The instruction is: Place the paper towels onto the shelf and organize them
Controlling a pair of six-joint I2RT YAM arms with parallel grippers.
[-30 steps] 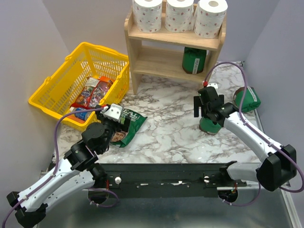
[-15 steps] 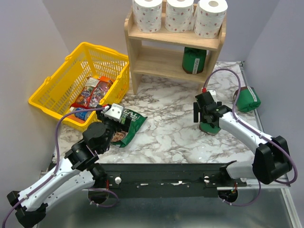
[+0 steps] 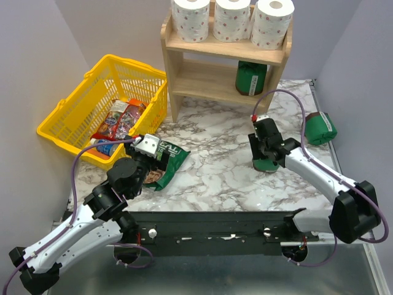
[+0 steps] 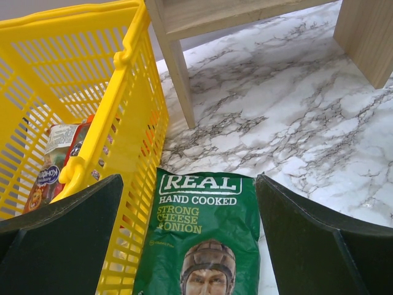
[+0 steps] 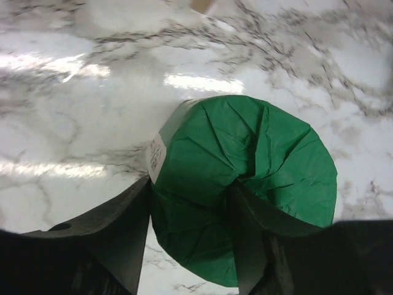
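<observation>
**Right arm at a green package; paper towels stand on the shelf top**

The three paper towels (image 3: 232,19) stand upright in a row on the top board of the shelf (image 3: 225,51), neighbours touching or nearly so; that part of the task looks done.

The right gripper (image 5: 191,246) is in front of the shelf, right of its middle. It sits on a green package (image 5: 264,160) that stands on end on the table (image 3: 215,172). Its jaws are partly apart. One finger is outside the wrapper and the other at the crumpled centre dimple. Whether they pinch cannot be told.

The step in hand is probably taking this package. To do it well, seat the fingers deep on the wall, close firmly, and lift straight up before turning toward the shelf.

**Room.** The lower board holds one green package (image 3: 250,77) at its right end, with the rest bare. Entry must pass under the top board and between the side panels. A third package (image 3: 319,128) lies right of the shelf, near the table edge.

The left gripper (image 4: 187,203) has its jaws wide over a chip bag (image 4: 199,246), beside the basket (image 4: 132,67), front-left of the shelf.
</observation>
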